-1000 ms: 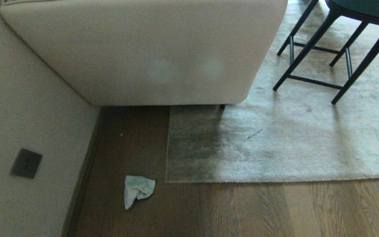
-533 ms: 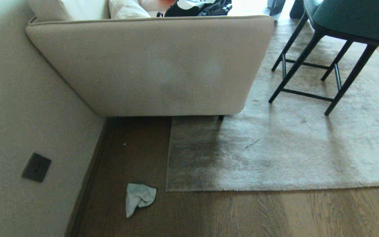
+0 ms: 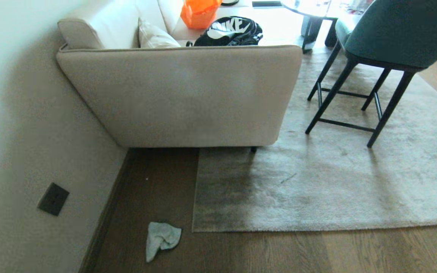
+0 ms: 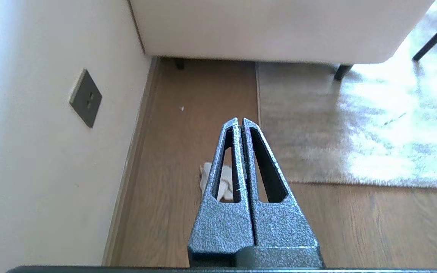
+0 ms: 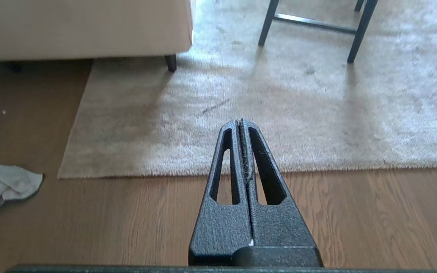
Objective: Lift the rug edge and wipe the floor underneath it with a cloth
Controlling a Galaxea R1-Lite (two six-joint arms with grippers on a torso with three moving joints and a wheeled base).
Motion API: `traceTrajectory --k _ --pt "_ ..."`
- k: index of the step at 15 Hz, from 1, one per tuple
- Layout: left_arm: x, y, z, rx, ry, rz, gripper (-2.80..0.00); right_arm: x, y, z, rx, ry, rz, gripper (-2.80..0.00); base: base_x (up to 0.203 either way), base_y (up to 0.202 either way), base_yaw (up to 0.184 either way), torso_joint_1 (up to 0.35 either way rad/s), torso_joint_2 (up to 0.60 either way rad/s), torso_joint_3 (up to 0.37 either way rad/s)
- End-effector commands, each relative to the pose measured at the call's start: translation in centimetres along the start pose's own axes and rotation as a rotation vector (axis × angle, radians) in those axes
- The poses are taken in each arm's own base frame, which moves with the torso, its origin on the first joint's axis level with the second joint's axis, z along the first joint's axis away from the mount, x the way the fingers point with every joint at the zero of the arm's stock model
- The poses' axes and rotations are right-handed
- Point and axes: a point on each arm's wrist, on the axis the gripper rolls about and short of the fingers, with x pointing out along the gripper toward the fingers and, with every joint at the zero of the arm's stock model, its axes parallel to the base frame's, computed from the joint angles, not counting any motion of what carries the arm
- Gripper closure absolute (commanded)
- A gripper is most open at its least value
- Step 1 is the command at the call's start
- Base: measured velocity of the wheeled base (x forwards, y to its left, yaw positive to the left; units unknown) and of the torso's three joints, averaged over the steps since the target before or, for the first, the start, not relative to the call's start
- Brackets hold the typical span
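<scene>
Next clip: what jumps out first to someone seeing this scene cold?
A big grey-beige rug lies flat on the brown plank floor, its corner near a beige sofa against the wall. A small pale cloth lies crumpled on the floor just left of that corner. A green chair stands on the rug.

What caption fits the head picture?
Cloth on the floor beside the flat rug edge, by the sofa.

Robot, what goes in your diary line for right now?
cloth: on floor, untouched | rug edge: flat | left gripper: shut, empty | right gripper: shut, empty
</scene>
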Motion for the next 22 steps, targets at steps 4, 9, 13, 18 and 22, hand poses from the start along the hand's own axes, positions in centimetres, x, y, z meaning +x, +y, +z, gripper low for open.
traceTrajectory --k 4,9,13,18,22 --pt "-0.01 0.00 0.02 0.004 0.000 0.000 0.00 0.00 0.00 0.01 0.000 0.000 0.000 0.00 0.000 0.000 0.000 0.001 0.00 0.203" --pt "-0.01 0.00 0.03 -0.001 -0.001 -0.001 0.00 0.01 0.00 0.01 0.000 0.001 0.000 0.00 0.000 0.000 0.000 0.003 0.00 0.201" --pt "0.00 0.00 0.02 0.001 -0.001 0.001 0.00 0.01 0.00 0.01 0.000 0.001 0.000 0.00 0.000 0.000 0.000 0.000 0.00 0.168" --pt "0.00 0.00 0.02 -0.001 -0.002 0.001 0.00 0.01 0.00 0.01 0.000 0.001 0.000 0.00 0.000 0.000 0.000 0.000 0.00 0.000" --pt "-0.01 0.00 0.03 -0.001 -0.001 0.001 0.00 0.01 0.00 0.01 0.000 0.001 0.000 0.00 0.000 0.000 0.000 0.000 0.00 0.050"
